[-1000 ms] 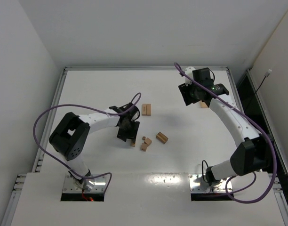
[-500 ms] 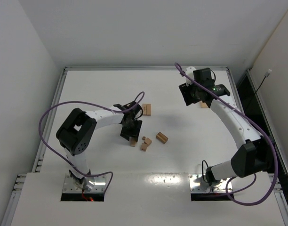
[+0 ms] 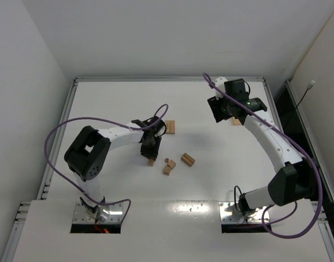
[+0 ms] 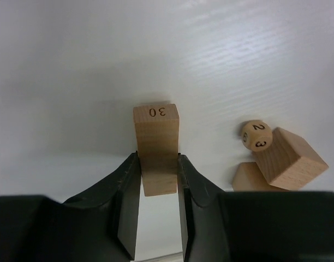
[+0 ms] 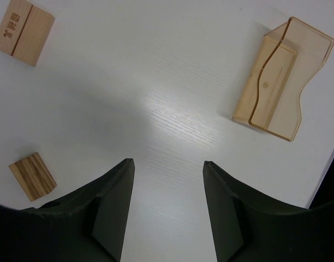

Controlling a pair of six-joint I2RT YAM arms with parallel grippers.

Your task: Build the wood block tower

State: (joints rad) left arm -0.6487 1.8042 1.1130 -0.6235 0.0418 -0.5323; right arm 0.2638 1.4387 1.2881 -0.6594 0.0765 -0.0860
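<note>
Grip tip: your left gripper (image 4: 157, 166) is clamped on the near end of the 30 plank (image 4: 156, 131), which lies on the table (image 4: 74, 65) just left of the small blocks (image 4: 284, 155). Lift straight and slow so it doesn't pivot. Long axis runs along the fingers (image 4: 129, 185), numbered end pointing away. Your right gripper (image 5: 167, 169) hangs apart, empty.

Pale plank (image 4: 156, 131) stamped 30 sat on the bench, pinched in left claw (image 4: 157, 164); numbered cube (image 4: 257, 134) touched larger block (image 4: 290, 158) nearby.
</note>
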